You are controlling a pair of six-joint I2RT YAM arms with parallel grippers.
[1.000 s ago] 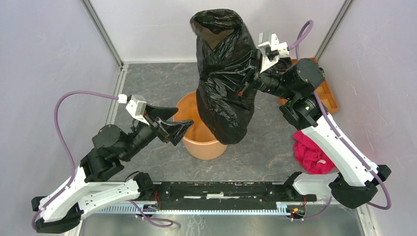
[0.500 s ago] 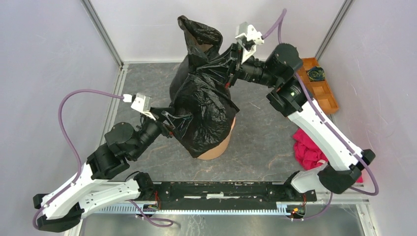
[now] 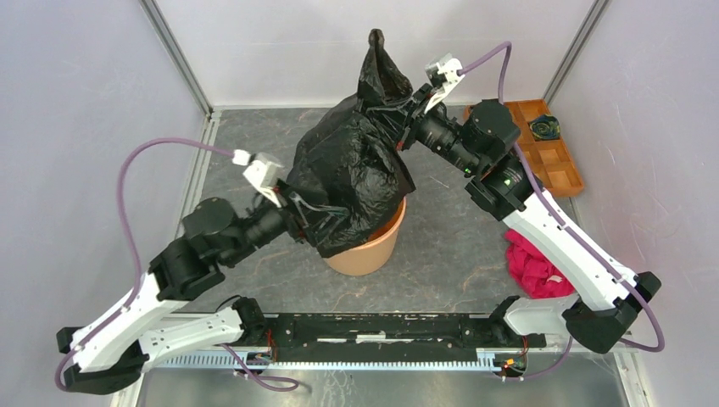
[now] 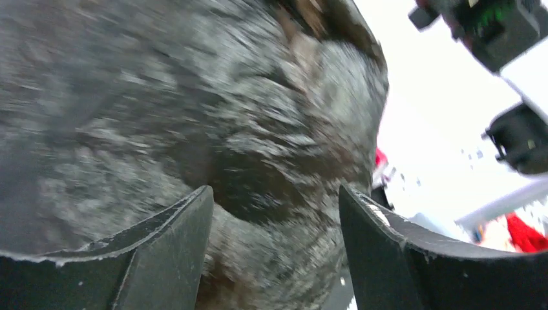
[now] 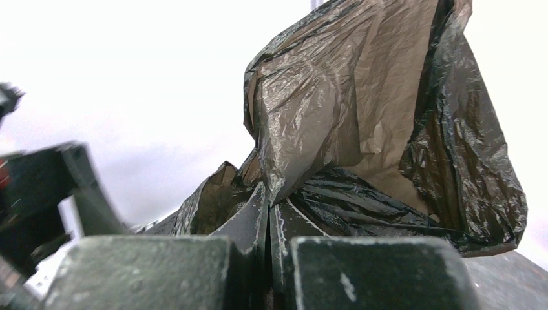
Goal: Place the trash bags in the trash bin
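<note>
Grey surface (image 3: pixel 458 246), bag (image 3: pixel 348 174) heaped over the orange bin (image 3: pixel 377 248). Got my right hand (image 3: pixel 409 119) clamped on the bag's top, left hand (image 3: pixel 297 212) apart at its side; I'd poke slack down gently.

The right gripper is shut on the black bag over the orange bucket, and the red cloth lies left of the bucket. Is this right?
No. The red cloth lies right of the orange bucket, near the right arm, as the top external view shows. The right gripper is indeed shut on the black bag over that bucket.
</note>
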